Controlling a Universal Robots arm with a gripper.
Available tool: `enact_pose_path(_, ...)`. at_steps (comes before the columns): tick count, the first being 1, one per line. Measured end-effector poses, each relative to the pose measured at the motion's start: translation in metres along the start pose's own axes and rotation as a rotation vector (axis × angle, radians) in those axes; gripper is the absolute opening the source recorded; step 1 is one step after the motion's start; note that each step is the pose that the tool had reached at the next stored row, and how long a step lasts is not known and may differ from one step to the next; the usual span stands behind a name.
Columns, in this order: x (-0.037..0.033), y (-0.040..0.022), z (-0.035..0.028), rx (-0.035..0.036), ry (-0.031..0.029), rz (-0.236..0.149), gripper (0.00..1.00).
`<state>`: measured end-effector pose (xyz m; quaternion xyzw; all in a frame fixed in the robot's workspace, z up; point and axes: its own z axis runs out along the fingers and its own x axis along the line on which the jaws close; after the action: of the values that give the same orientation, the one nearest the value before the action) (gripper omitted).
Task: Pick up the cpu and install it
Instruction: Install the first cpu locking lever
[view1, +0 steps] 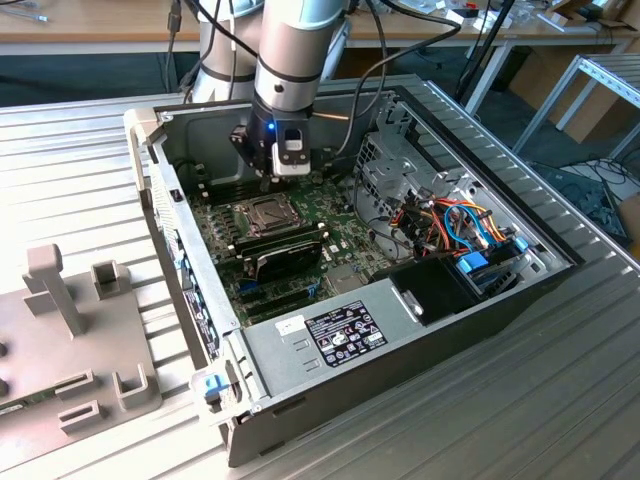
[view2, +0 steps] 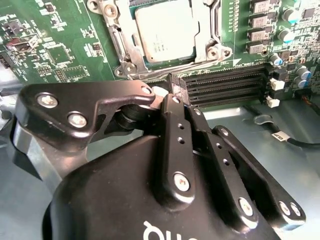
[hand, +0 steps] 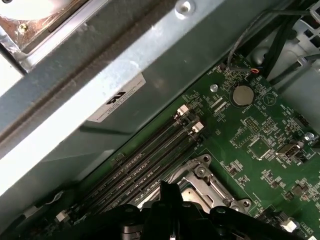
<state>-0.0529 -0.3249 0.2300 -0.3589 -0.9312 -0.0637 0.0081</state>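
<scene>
Second wrist view: cpu (view2: 164, 28) sits in the socket frame (view2: 125, 47) on the motherboard (view2: 55, 45), frame open round it. Gripper (view2: 172, 92) hovers just beside the frame, over the RAM slots (view2: 225, 82), fingers together, holding nothing, apart from cpu.

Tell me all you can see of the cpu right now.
The cpu is a small flat square chip with a dull silver-grey metal top bearing faint print. In the second wrist view it lies flat in the socket frame on the green motherboard, the metal frame bordering it on the sides that show. The gripper is off it, over the black memory slots beside the socket. Nothing rests on its top.
</scene>
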Motion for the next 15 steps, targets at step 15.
enact_pose_path(15,-0.003,-0.0038,-0.011,0.0514,-0.0522,-0.002,0.11)
